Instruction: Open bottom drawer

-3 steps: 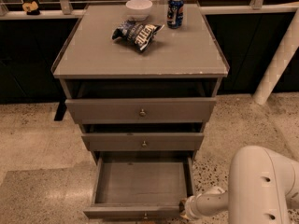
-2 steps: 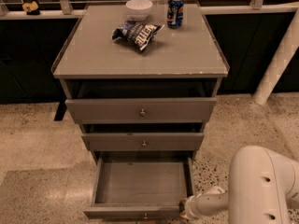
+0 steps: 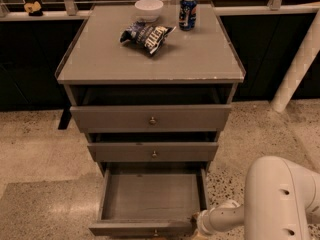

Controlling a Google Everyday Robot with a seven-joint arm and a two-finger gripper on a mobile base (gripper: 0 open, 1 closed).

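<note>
The bottom drawer (image 3: 150, 196) of the grey cabinet is pulled far out, and its empty inside shows. Its narrow front (image 3: 140, 228) with a small brass knob (image 3: 156, 232) lies at the lower edge of the view. My gripper (image 3: 196, 226) is at the drawer front's right end, low in the view, on the end of my white arm (image 3: 280, 199). Its fingertips are mostly hidden behind the wrist and the drawer corner.
The top drawer (image 3: 151, 117) and the middle drawer (image 3: 153, 152) stick out slightly. On the cabinet top (image 3: 200, 59) lie a chip bag (image 3: 146, 35), a white bowl (image 3: 149, 8) and a blue can (image 3: 188, 12). A white post (image 3: 298, 64) stands at the right on the speckled floor.
</note>
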